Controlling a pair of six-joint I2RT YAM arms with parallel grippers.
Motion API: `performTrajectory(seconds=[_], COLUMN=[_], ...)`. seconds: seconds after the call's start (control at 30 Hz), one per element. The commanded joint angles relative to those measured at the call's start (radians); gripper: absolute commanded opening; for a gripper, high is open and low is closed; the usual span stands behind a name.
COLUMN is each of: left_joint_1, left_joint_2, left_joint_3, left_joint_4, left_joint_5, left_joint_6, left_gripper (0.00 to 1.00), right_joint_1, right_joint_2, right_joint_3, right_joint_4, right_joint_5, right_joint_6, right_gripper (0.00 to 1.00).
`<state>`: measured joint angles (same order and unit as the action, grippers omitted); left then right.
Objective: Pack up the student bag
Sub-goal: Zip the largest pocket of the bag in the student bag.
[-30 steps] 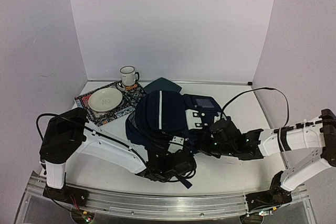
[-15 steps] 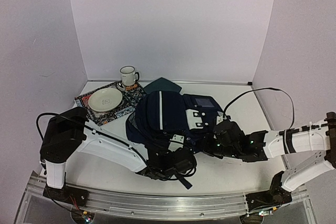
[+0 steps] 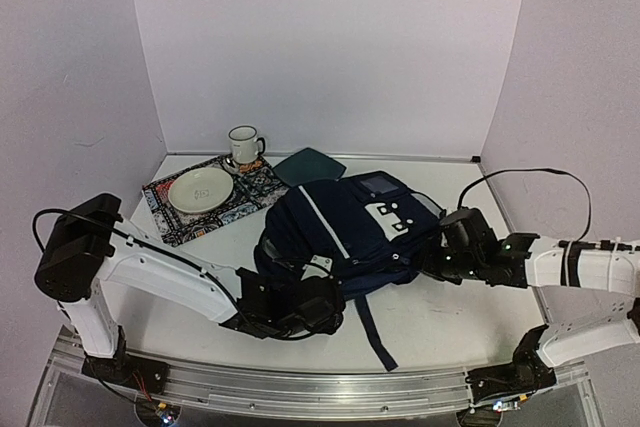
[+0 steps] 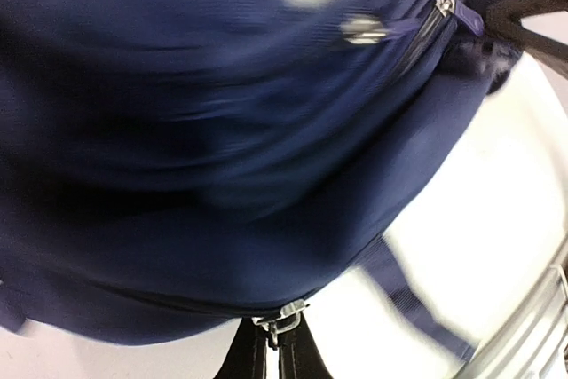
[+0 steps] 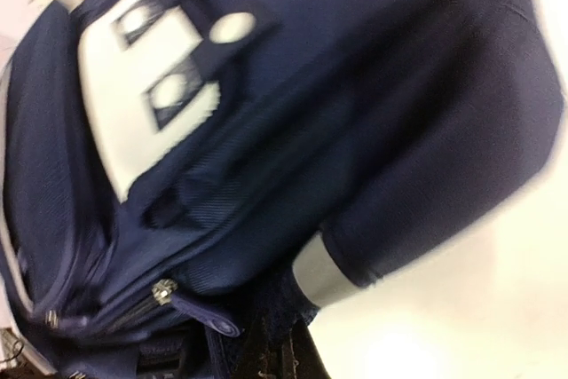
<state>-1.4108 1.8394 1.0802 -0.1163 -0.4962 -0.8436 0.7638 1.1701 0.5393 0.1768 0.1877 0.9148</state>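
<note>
Shows from above only the student bag (image 3: 350, 237) flat on the surface (image 3: 450, 322), mug (image 3: 243, 144) and white dish (image 3: 200, 189) behind-left of it. Shows close up left fingers (image 4: 251, 358) pinching its zipper pull (image 4: 280, 315), right fingers (image 5: 259, 358) clamped on its fabric.

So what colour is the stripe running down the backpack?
White stripe on the navy student bag; clearest in the top external view.

The student bag (image 3: 345, 237) lies in the middle of the table (image 3: 450, 327), one strap (image 3: 372, 332) trailing toward the near edge. Behind it to the left, a placemat (image 3: 255, 185) carries a bowl (image 3: 200, 189), with a mug (image 3: 243, 145) on the mat's far corner. A flat dark green square lies right of the mug, behind the bag. The left gripper (image 4: 277, 341) meets the bag's near-left edge and the right gripper (image 5: 277, 348) its right side.
</note>
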Motion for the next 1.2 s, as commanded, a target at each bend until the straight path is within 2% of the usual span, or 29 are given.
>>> performTrajectory(seconds=[0.0,0.2,0.4,0.53,0.77,0.8,0.93,1.17], left_joint_1=[0.000,0.000,0.000,0.000,0.007,0.007,0.017,0.022], left_joint_2=[-0.115,-0.243,-0.297,-0.246,-0.123,-0.109,-0.056,-0.040], left_joint_3=[-0.092,-0.214,-0.222,-0.125,0.062,0.083,0.161,0.205], left_joint_4=[-0.054,-0.061,-0.062,-0.059,-0.005,0.002,0.012,0.017], left_joint_5=[0.061,0.084,0.107,0.138,0.256,0.271,0.340,0.422], left_joint_6=[0.003,-0.001,0.046,0.125,0.246,0.260,0.294,0.313], left_gripper=[0.00,0.00,0.00,0.00,0.00,0.00,0.00,0.00], right_joint_1=[-0.160,-0.380,-0.436,-0.429,-0.321,-0.289,-0.148,-0.006], right_joint_2=[-0.027,0.063,0.187,0.143,-0.075,-0.108,-0.191,-0.190], right_joint_3=[0.004,0.059,0.176,0.181,0.127,0.112,0.058,-0.002], right_joint_4=[-0.095,-0.101,-0.116,-0.130,-0.220,-0.221,-0.204,-0.146], right_joint_5=[0.032,-0.101,-0.207,-0.341,-0.436,-0.440,-0.460,-0.585], right_joint_6=[-0.146,-0.264,-0.405,-0.484,-0.653,-0.671,-0.773,-0.903], right_gripper=[0.00,0.00,0.00,0.20,0.69,0.73,0.76,0.72])
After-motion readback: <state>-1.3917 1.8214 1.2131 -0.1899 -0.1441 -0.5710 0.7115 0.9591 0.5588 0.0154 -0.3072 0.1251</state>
